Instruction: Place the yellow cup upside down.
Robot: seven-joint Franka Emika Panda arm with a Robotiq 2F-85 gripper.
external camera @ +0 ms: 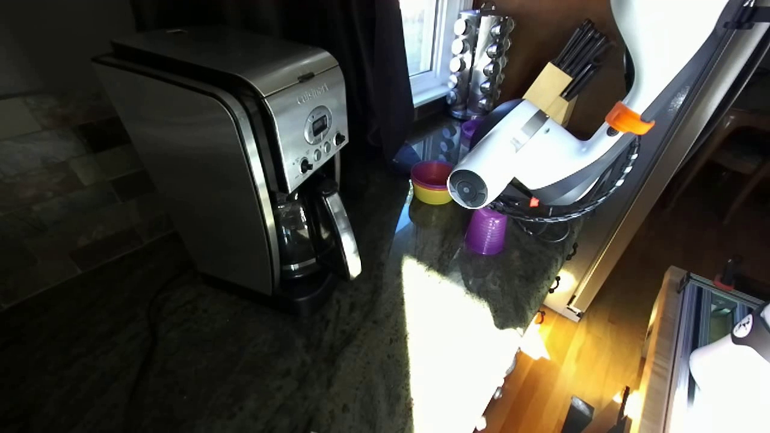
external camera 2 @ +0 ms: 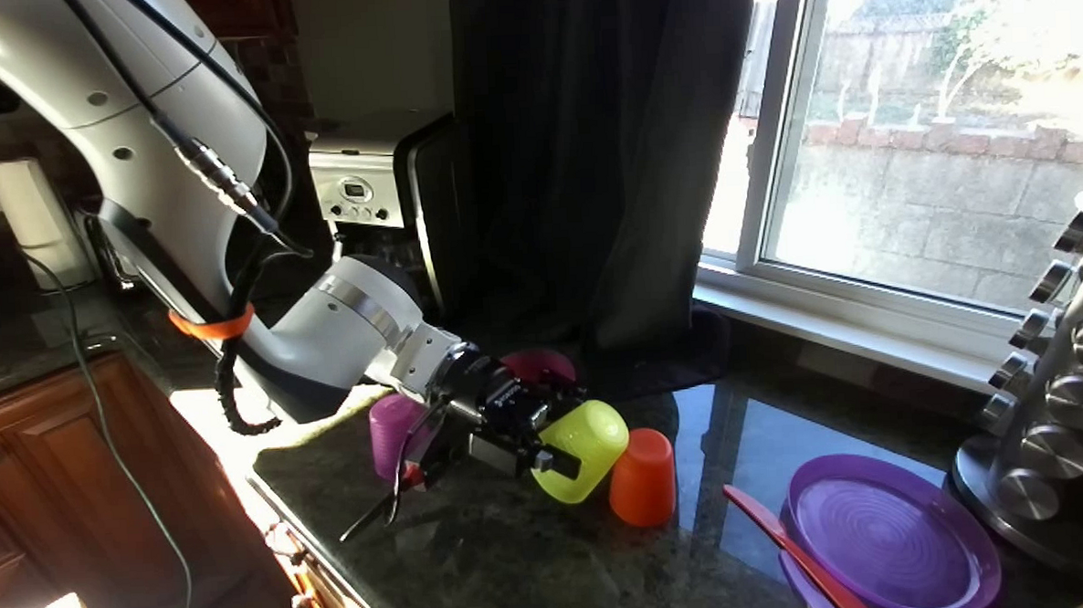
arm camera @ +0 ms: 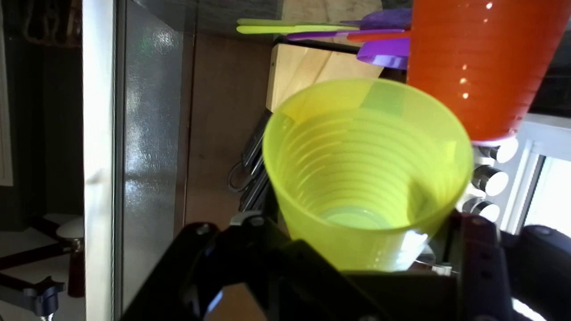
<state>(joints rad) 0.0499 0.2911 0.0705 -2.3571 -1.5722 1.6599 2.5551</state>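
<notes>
Where the black two-fingered gripper (external camera 2: 573,433) reaches down over the dark speckled stone counter (external camera 2: 535,569), in an exterior view, it is clamped on the small translucent lime-yellow plastic cup (external camera 2: 593,441), one of its fingers (external camera 2: 562,464) in plain sight against the cup. The lime-yellow cup is tilted, closed base uppermost, just beside an orange plastic cup (external camera 2: 642,482) standing mouth down; whether these two touch, or whether the tilted one meets the counter, cannot be told. Well apart from them is a round purple plate (external camera 2: 889,526) with a slim red knife (external camera 2: 799,553) across its edge.

In an exterior view, a boxy silver-and-black coffee maker (external camera: 222,174) stands on the counter, and the white robot arm (external camera: 559,150) blocks sight of the gripper. Near the arm are a ribbed purple plastic cup (external camera: 486,233) and a wide yellow plastic bowl (external camera: 432,196), pinkish red inside; behind stand a metal spice rack (external camera: 478,66) and a pale wooden knife block (external camera: 548,90).

In the wrist view, the ridged inside of the lime-yellow cup shows through its open mouth, dark gripper parts flanking it left and right, while the orange cup fills the upper right.
</notes>
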